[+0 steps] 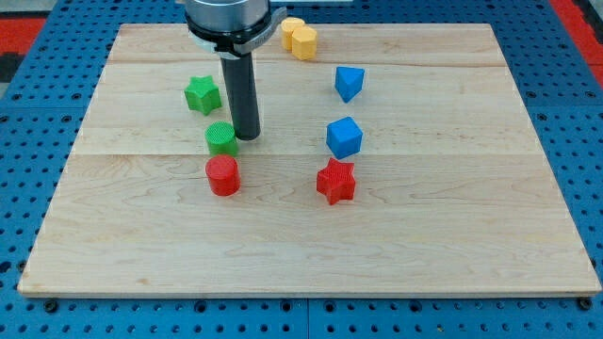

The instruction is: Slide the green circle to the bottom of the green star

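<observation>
On the wooden board [311,235], view's left of centre, my tip [247,137] sat touching or just beside the green circle [221,138], on that block's right edge. No claw on this rig: just the dark rod [240,94], so nothing released, clenched or grasped.

Task blocks:
- green circle was just below and slightly right of the green star [202,94], near but apart, a gap of bare wood between them.
- green star lay toward the view's upper left, left of the rod, not touching it.

Others:
- red circle [223,175] directly below the green circle, very close; couldn't tell if the two touched.
- red star [336,181] right of the red circle, well apart from it.
- blue cube [344,137] just above the red star, near, small gap.
- second blue block [349,83], shape unclear, angular, higher up toward the view's top, apart from the cube.
- two yellow blocks [299,38] at the board's top edge, pressed together or overlapping; shapes not readable, partly behind the arm housing [231,19].

Containers: none in frame. The board was the only thing carrying anything, and all eight blocks lay flat on it, inside its edges. Board rested on a blue perforated base [38,104]; red strips [19,24] showed at the view's top corners.
</observation>
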